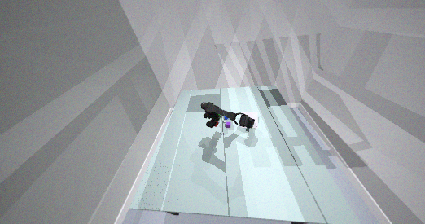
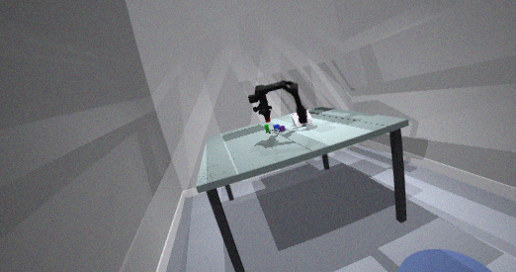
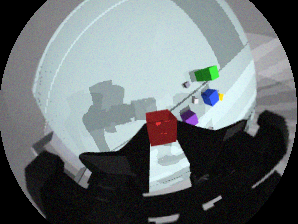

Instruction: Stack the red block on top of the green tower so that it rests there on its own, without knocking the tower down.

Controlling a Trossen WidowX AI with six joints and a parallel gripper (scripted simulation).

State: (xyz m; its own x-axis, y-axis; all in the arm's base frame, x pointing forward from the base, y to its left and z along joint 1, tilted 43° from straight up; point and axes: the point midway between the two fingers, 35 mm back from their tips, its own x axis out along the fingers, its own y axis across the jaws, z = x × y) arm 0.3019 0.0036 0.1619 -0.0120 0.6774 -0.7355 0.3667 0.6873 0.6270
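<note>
Seen from the top camera, the black arm (image 1: 228, 116) is stretched across the pale table (image 1: 195, 180) from its white base (image 1: 253, 120), and the gripper (image 1: 211, 123) is poised over the surface with a speck of the red block (image 1: 216, 124) at its tip; a purple block (image 1: 229, 124) lies just beside the arm. From the exterior view, the red block (image 2: 267, 118) is held in the air in the gripper (image 2: 266, 116), above the green tower (image 2: 267, 128), which stands upright on the table (image 2: 257, 164) beside a blue block (image 2: 276, 127) and the purple block (image 2: 282, 128). Through the wrist camera, the jaws are seen clamped on the red block (image 3: 160, 127), well off the table, with the green tower (image 3: 205, 74), blue block (image 3: 212, 96) and purple block (image 3: 189, 117) grouped to the right.
</note>
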